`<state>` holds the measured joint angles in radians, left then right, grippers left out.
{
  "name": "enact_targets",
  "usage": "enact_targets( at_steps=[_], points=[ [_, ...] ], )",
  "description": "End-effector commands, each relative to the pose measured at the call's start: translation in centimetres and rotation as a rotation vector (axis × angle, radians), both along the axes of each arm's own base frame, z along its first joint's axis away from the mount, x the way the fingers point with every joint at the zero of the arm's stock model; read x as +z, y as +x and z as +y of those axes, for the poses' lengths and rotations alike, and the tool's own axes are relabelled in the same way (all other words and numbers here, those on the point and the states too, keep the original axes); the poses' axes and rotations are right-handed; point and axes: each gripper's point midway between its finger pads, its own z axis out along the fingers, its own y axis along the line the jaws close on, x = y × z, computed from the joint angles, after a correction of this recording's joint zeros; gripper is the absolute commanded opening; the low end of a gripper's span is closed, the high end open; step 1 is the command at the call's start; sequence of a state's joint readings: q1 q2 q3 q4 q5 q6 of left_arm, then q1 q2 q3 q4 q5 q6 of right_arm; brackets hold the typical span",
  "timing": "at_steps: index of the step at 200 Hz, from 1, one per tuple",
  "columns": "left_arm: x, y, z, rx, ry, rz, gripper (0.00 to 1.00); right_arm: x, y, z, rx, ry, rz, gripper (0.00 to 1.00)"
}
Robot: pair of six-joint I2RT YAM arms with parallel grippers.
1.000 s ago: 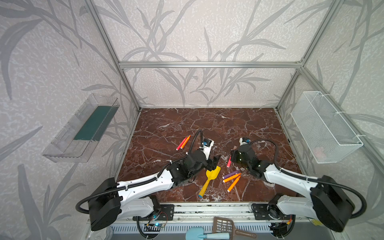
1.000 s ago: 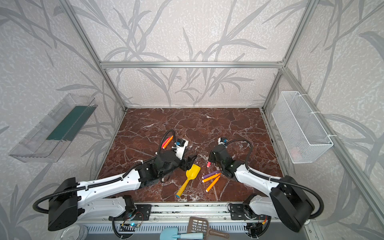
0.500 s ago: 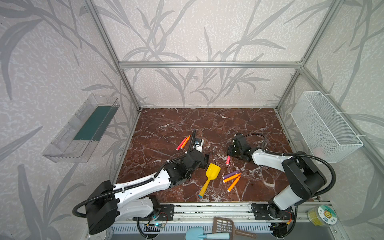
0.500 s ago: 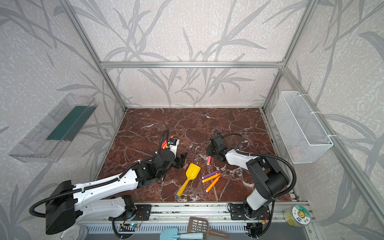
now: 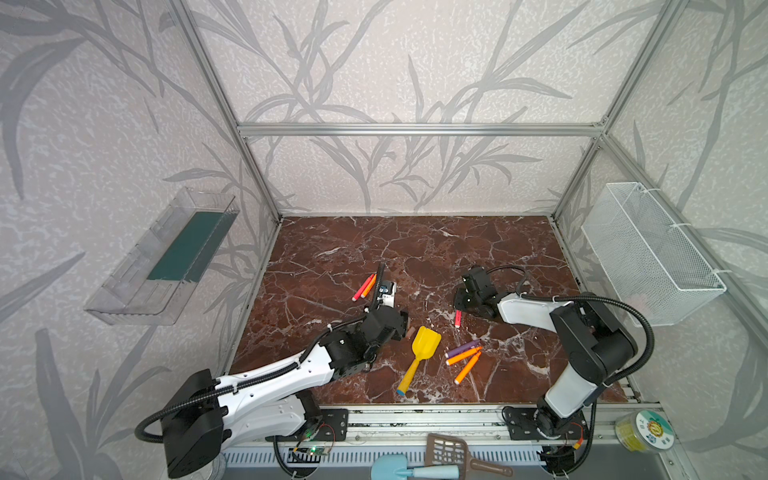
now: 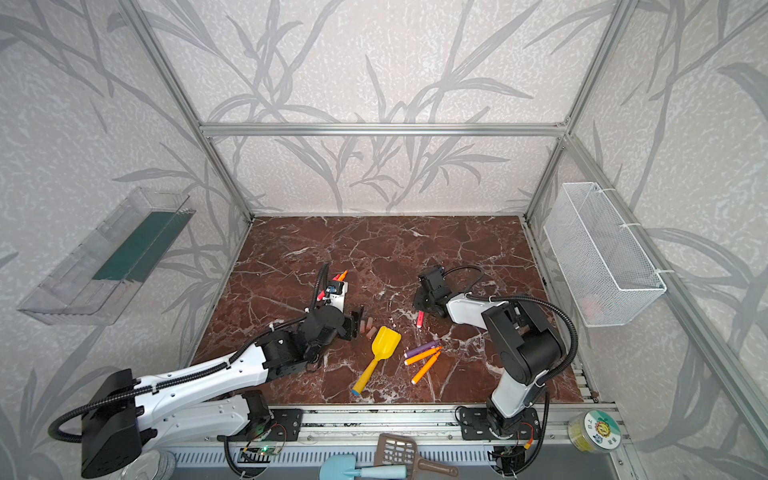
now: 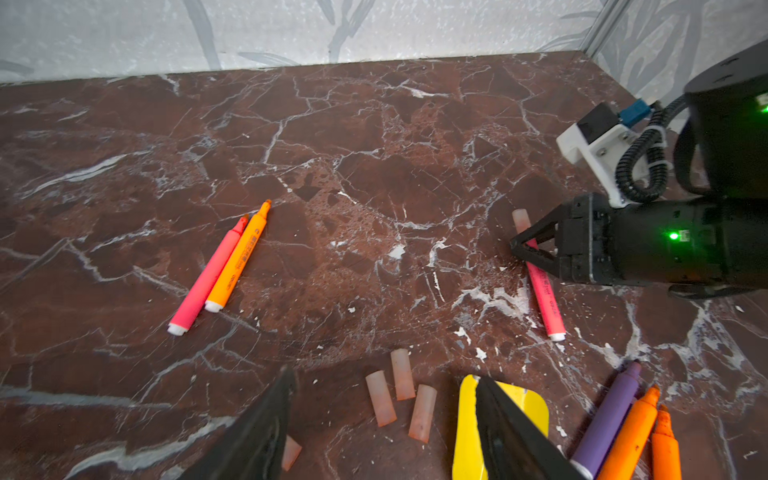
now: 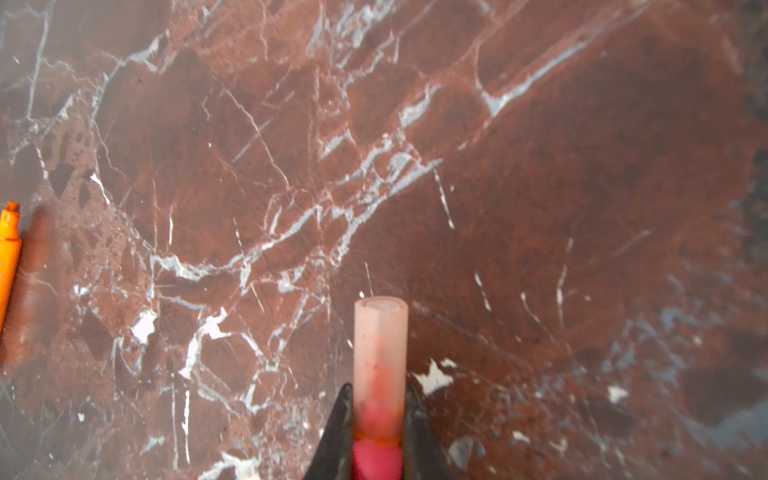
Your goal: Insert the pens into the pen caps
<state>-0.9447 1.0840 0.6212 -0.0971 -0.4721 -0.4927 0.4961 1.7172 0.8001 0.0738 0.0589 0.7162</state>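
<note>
On the marble tabletop point(image 5: 415, 249), at three o'clock of centre, the right gripper point(image 8: 376, 399) is clamped on a red-pink pen point(image 7: 544, 291) whose tip sits inside a pen cap point(image 8: 380, 332). At eight o'clock from it, the left gripper point(image 7: 382, 376) stands with its jaws apart over three loose pen caps point(image 7: 401, 374), which lie at ten o'clock of the yellow toy shovel point(image 5: 424, 345).

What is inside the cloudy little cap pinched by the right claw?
The red-pink pen pokes in: its colour shows through the pen cap. The far end looks empty. The right gripper covers the rim, hiding how firmly it sits.
</note>
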Motion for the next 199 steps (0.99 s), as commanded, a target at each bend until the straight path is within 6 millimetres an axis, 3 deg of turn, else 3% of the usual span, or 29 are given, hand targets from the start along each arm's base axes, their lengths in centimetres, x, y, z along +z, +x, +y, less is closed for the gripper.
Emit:
enact_targets(
  at_steps=[1, 55, 85, 90, 134, 166, 199],
  points=[
    [-1.6, 0.3, 3.1, 0.118, 0.05, 0.035, 0.71, -2.5, -1.2, -1.5, -0.017, -0.069, 0.073, 0.13],
    [-3.9, 2.1, 7.0, 0.239, 0.105, 0.11, 0.7, -2.0, -1.4, -1.8, -0.025, -0.063, 0.06, 0.18],
    [-4.4, 3.2, 7.8, 0.266, 0.147, 0.143, 0.67, -1.9, -1.7, -2.1, -0.03, -0.068, 0.059, 0.2],
    [-4.5, 3.3, 7.9, 0.268, 0.152, 0.147, 0.67, -0.8, -1.5, -2.0, -0.033, -0.057, 0.034, 0.2],
    [-5.3, 4.4, 8.5, 0.273, 0.171, 0.189, 0.67, 1.6, -2.1, -2.5, -0.021, -0.049, -0.016, 0.27],
    [-5.8, 5.4, 8.8, 0.271, 0.185, 0.229, 0.66, 4.3, -2.8, -3.1, -0.004, -0.053, -0.073, 0.38],
    [-6.4, 6.6, 8.9, 0.274, 0.197, 0.268, 0.63, 8.3, -3.7, -5.3, -0.017, -0.12, -0.19, 0.51]
  ],
)
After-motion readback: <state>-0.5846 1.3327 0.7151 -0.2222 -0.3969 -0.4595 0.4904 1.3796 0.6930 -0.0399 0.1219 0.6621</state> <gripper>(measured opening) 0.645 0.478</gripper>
